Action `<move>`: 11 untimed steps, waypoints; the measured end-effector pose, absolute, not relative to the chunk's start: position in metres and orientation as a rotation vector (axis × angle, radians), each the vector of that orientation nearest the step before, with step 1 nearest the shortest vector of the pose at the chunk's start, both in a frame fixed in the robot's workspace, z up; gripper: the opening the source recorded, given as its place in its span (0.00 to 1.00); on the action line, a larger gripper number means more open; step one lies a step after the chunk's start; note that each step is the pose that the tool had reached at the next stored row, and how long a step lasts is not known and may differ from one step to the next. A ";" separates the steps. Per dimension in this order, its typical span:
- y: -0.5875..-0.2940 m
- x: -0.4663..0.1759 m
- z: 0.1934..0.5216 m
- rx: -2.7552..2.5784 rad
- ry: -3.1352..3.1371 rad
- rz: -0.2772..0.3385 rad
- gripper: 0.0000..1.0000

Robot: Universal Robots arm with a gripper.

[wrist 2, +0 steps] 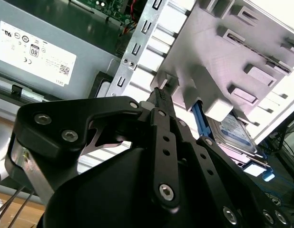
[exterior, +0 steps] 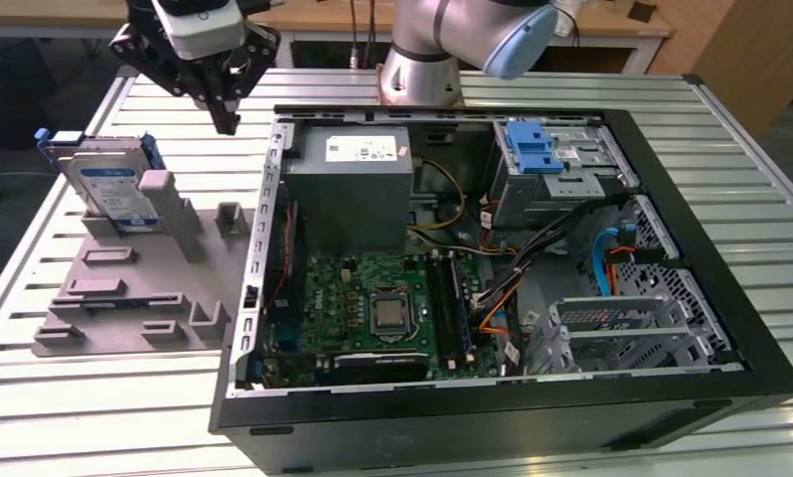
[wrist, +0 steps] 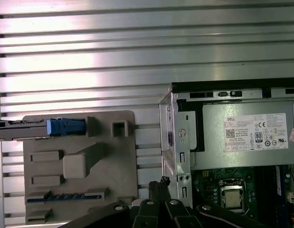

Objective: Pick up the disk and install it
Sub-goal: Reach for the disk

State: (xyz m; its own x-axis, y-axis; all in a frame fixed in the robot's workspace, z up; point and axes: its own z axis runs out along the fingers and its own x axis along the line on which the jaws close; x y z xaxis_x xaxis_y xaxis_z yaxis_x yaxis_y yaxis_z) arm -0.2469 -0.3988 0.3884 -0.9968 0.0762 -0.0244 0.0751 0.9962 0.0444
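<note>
Progress: judged at the outset, with neither pick-up nor installation done. Found the disk (exterior: 111, 189) standing on edge in a slot of the grey fixture (exterior: 118, 298), which rested on the slatted metal counter (exterior: 105, 427) at the exterior view's left, outside the open computer case (exterior: 714, 397). Confirmed the same seating of the disk (wrist 2: 235, 130) in the second wrist view. Located the gripper (exterior: 225, 124) above the counter, just beside the case's side wall and near the fixture, apart from the disk and touching nothing. Read its fingers as drawn together at the tips, with nothing clamped between them. Noted a blue bracket (exterior: 536, 149) on the drive cage at the far end of the case, and a grey power supply (exterior: 357, 169) beside it. Judged both grasp and fitting as outstanding, given the disk's place outside the case.
</note>
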 end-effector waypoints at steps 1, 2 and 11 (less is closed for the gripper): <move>-0.399 -0.248 0.388 0.118 3.113 0.068 0.11; -0.399 -0.249 0.388 0.118 3.113 0.068 0.11; -0.399 -0.256 0.388 0.118 3.113 0.068 0.11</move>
State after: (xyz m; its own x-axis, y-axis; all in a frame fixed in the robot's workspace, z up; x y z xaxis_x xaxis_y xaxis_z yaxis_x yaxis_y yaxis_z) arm -0.2558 -0.3988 0.3878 -0.9968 0.0762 -0.0244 0.0751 0.9962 0.0443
